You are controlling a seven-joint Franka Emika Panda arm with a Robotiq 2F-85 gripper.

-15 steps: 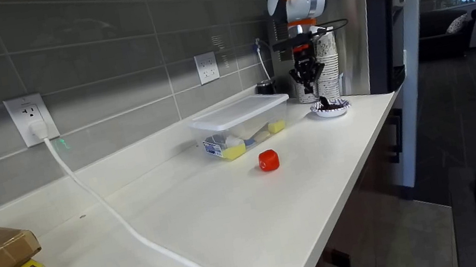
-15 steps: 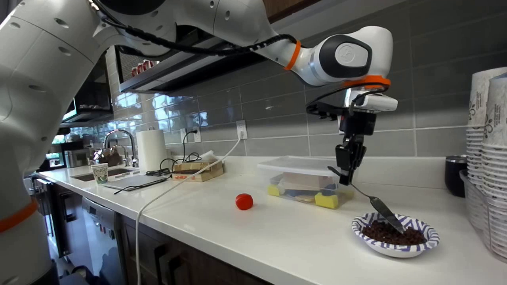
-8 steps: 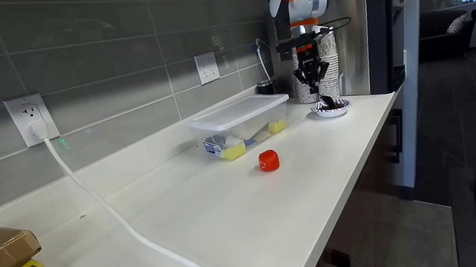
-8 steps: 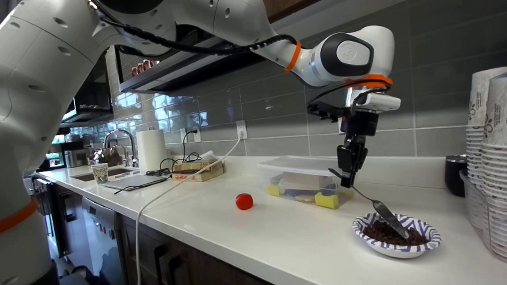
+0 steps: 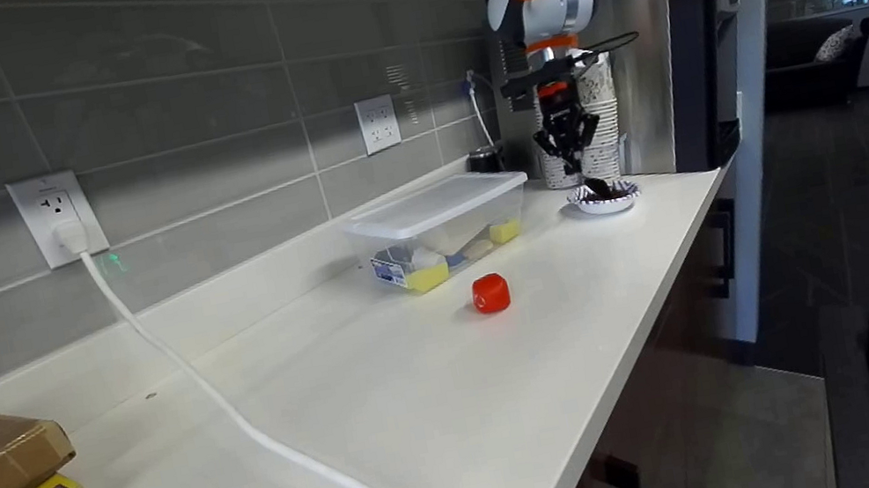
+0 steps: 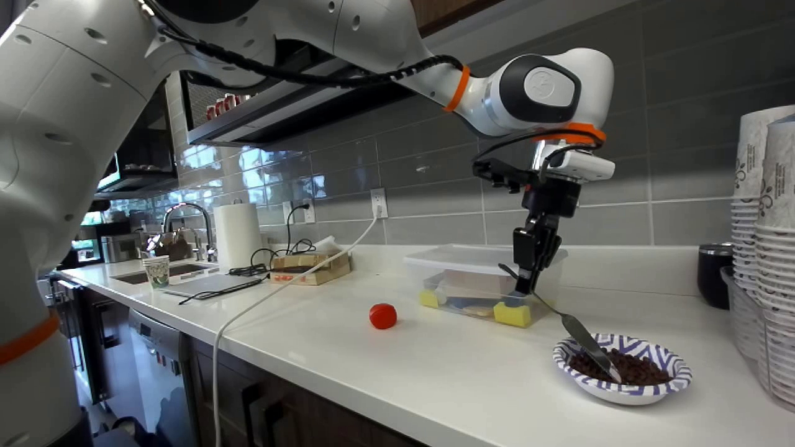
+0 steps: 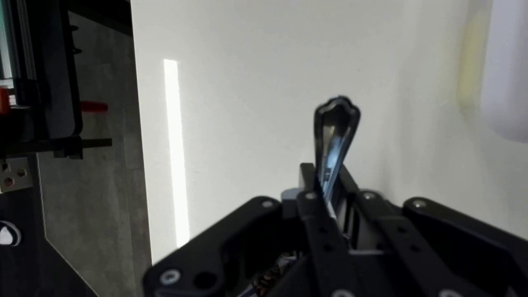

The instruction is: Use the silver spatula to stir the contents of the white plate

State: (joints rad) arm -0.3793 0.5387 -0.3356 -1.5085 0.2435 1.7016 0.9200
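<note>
Silver spatula (image 6: 579, 335): leaning at a slant out of the Robotiq gripper (image 6: 526, 287) and poking its blade (image 6: 593, 352) into the dark brown bits (image 6: 643, 371) in the white plate (image 6: 621, 393). Pinching the handle (image 7: 336, 132) between both fingers (image 7: 310, 210), pretty plainly clamped rather than propped.

For the plate: sitting on the white counter (image 6: 447, 366) between the front edge and the back edge, toward the end with the stacked paper cups (image 6: 776, 230).

Big thing for the coming move: not hanging straight over the plate. Holding the spatula from off to the side, higher up and nearer the lidded plastic box (image 6: 477, 282), long axis down and across toward the cups. Working with a single arm, so no choosing a nearer side. Guessing mid-stir here, and probably needing sideways strokes low enough for dragging through the bits, but gentle enough for not shoving the plate along the counter.

Comparing views: seeing the handle's end poking up past the fingers from the wrist, plus a strip of the box along the right, but missing the blade completely and barely catching a scrap of the bits down behind the gripper. Seeing the blade plainly in an exterior view, tip down at the bits, though not telling how deep. Also spotting a stainless appliance (image 5: 652, 80) in an exterior view, at the counter's end; getting none of that from the wrist.
</note>
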